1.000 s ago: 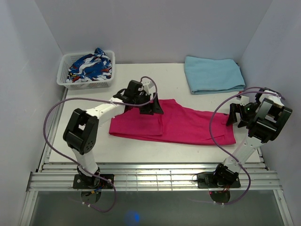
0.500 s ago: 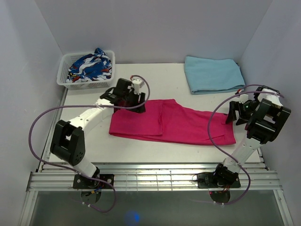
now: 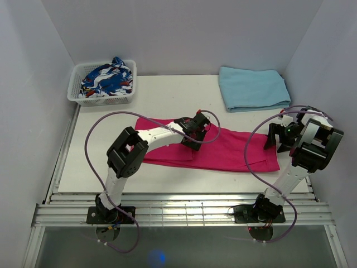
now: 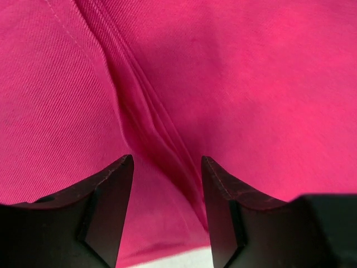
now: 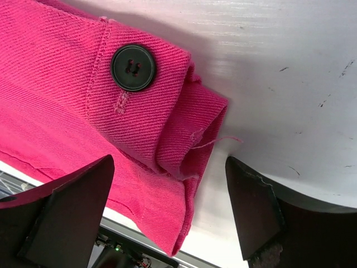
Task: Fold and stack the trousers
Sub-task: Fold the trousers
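Observation:
The magenta-pink trousers (image 3: 234, 151) lie flat across the middle of the white table (image 3: 167, 97), waistband end at the right. My left gripper (image 3: 195, 133) is low over their middle. In the left wrist view it (image 4: 167, 173) is open, its fingers (image 4: 109, 212) astride a raised fold ridge in the trousers (image 4: 251, 84). My right gripper (image 3: 275, 137) is at the right end. In the right wrist view it (image 5: 167, 190) is open wide around the folded waistband corner (image 5: 184, 139), beside a black button (image 5: 133, 67). It holds nothing.
A white basket (image 3: 74, 94) with a blue-white-red patterned garment (image 3: 106, 78) stands at the back left. A folded light blue cloth (image 3: 252, 88) lies at the back right. Purple cables loop around both arms. A slatted rail runs along the near table edge (image 3: 178, 212).
My left gripper has turned and come down near the trousers' middle. The trousers' left part lies much as before. The right gripper has barely shifted.

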You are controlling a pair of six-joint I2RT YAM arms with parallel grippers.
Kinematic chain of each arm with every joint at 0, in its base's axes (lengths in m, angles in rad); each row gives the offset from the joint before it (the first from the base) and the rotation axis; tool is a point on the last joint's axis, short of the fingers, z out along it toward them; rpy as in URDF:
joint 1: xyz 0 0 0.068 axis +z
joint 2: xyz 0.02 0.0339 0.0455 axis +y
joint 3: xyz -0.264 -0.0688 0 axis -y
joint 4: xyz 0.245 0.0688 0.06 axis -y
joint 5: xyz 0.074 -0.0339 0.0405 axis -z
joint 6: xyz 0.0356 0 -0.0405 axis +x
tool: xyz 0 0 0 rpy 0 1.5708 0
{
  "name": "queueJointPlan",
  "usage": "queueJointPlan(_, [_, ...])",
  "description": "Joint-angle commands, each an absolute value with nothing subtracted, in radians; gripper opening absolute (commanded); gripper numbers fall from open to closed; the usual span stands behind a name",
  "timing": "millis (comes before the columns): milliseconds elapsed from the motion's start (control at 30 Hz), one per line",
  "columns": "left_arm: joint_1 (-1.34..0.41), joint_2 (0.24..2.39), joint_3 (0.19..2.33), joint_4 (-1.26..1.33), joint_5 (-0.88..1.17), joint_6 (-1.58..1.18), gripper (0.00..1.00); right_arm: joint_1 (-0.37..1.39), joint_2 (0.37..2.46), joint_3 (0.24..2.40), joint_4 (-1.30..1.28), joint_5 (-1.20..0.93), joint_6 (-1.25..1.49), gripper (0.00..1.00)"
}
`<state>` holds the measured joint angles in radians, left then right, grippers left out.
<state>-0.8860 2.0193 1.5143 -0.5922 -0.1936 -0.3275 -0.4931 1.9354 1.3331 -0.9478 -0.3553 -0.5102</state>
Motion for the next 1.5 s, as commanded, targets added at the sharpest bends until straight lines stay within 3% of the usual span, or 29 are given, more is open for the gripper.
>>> queueJointPlan(0, [-0.891,2.054,1.591,-0.66,-0.294,-0.384,0.59,-0.489,1.921,1.293,-0.902,-0.339,-0.5,0.87])
queueJointPlan(167, [-0.893,2.091,1.589,-0.67,-0.322,-0.382,0.45,-0.489,1.924,1.287,-0.896,-0.345,-0.505,0.87])
queueJointPlan(333, [-0.896,2.071,1.58,-0.673,-0.307,-0.367,0.17,-0.489,1.931,1.293,-0.899,-0.351,-0.505,0.86])
queueJointPlan(467, [-0.907,2.02,1.566,-0.672,-0.29,-0.342,0.02,-0.488,1.936,1.299,-0.902,-0.353,-0.505,0.86])
queueJointPlan(867, [-0.931,1.95,1.532,-0.675,-0.227,-0.327,0.0,-0.48,1.93,1.301,-0.907,-0.357,-0.508,0.86])
queueJointPlan(967, [-0.931,1.989,1.539,-0.68,-0.203,-0.337,0.08,-0.479,1.93,1.302,-0.911,-0.359,-0.509,0.87])
queueJointPlan(1100, [-0.931,2.034,1.548,-0.68,-0.167,-0.345,0.27,-0.477,1.928,1.305,-0.916,-0.362,-0.511,0.87])
queueJointPlan(1133, [-0.931,2.04,1.554,-0.677,-0.167,-0.344,0.38,-0.477,1.927,1.308,-0.917,-0.362,-0.512,0.87])
queueJointPlan(1233, [-0.92,2.016,1.574,-0.643,-0.153,-0.319,0.54,-0.477,1.921,1.316,-0.926,-0.365,-0.522,0.89])
queueJointPlan(1267, [-0.916,1.975,1.575,-0.626,-0.141,-0.307,0.68,-0.477,1.919,1.324,-0.931,-0.368,-0.531,0.9])
queueJointPlan(1467, [-0.769,1.813,1.586,-0.594,0.016,-0.297,0.89,-0.482,1.885,1.38,-0.985,-0.382,-0.577,0.96])
